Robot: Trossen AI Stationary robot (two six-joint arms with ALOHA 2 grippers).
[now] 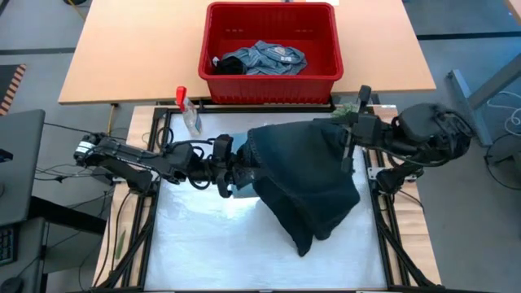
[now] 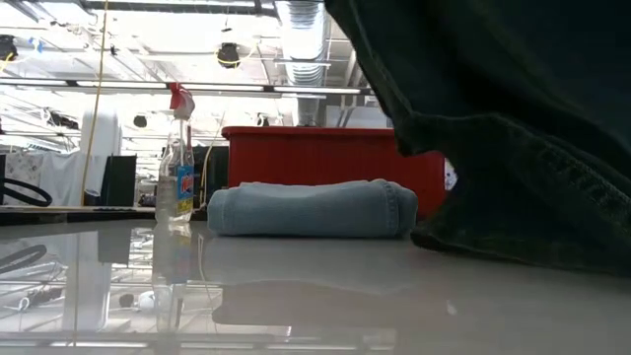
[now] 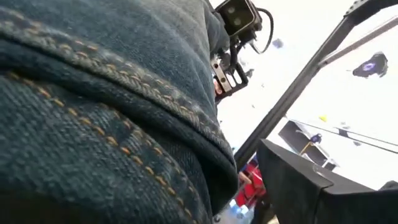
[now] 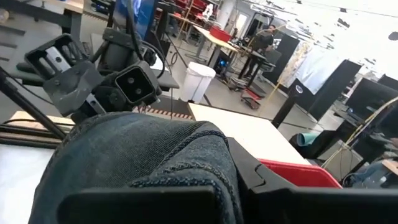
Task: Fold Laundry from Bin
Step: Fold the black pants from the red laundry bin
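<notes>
The dark denim garment [image 1: 305,183] hangs lifted over the table's centre, stretched between the left gripper [image 1: 236,171] at its 9 o'clock edge and the right gripper [image 1: 352,130] at its 2 o'clock corner, its tail drooping toward 6 o'clock. The right gripper is pinched tight on a stitched hem; the left sits partly spread with cloth bunched in it. Thick, seamed and floppy, it looks heavy for cloth, best gripped at hems; more laundry [image 1: 262,59] waits in the red bin [image 1: 213,32] at 12 o'clock.
</notes>
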